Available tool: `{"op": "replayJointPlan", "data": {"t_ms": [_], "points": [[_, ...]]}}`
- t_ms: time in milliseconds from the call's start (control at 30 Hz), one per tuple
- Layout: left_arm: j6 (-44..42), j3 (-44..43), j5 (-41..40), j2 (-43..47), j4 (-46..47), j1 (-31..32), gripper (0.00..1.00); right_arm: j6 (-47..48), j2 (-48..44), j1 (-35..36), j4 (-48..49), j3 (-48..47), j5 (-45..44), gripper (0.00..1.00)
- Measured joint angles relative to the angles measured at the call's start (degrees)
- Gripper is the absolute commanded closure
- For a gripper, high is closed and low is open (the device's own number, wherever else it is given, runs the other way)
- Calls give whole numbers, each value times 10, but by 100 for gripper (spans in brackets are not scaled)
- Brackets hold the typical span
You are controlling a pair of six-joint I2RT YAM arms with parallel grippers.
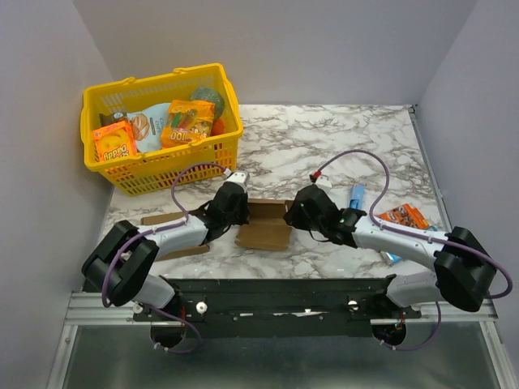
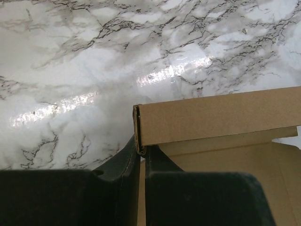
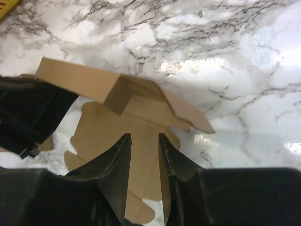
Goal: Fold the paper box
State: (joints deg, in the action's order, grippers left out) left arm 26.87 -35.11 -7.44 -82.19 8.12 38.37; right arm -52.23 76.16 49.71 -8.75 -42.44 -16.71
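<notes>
Left claw (image 2: 141, 148) is pinched shut on the paper box (image 2: 216, 115): in its wrist view the two dark fingers meet on the doubled end of a raised wall, with cardboard layers sandwiched between them. Right claw (image 3: 144, 141) stands apart, its fingers (image 3: 117, 162) spread with a clear gap and nothing between them, hanging over the flat, notch-edged panel of the same box. From above, the box lies on the marble surface (image 1: 349, 138) in the gap between the two claws, near the front edge and well apart from the yellow basket (image 1: 101, 166) at the far left. The raised wall runs left to right, from one claw toward the other, so the left arm has one end of it and the right arm faces the other. In the right wrist view the wall and an angled side flap stand just beyond the fingertips, the wall up and to the left, the flap up and to the right, while the flat panel runs back underneath them. The left arm is the nearer, being already in contact. My reading is that the left arm is anchoring the wall, so the next fold falls to the right claw, which would need to go forward onto that loose flap. Whether its tips touch the panel below I cannot tell.
</notes>
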Motion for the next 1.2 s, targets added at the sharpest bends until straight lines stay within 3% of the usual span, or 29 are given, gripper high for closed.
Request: {"op": "replayJointPlan", "data": {"t_ms": [233, 733, 1200], "points": [[0, 25, -1, 28, 3, 0, 100, 24, 48, -35, -3, -16, 12, 62], [5, 42, -5, 45, 12, 0, 100, 30, 101, -41, -1, -26, 46, 64], [6, 43, -30, 42, 12, 14, 100, 52, 121, -45, 2, -48, 54, 85]]}}
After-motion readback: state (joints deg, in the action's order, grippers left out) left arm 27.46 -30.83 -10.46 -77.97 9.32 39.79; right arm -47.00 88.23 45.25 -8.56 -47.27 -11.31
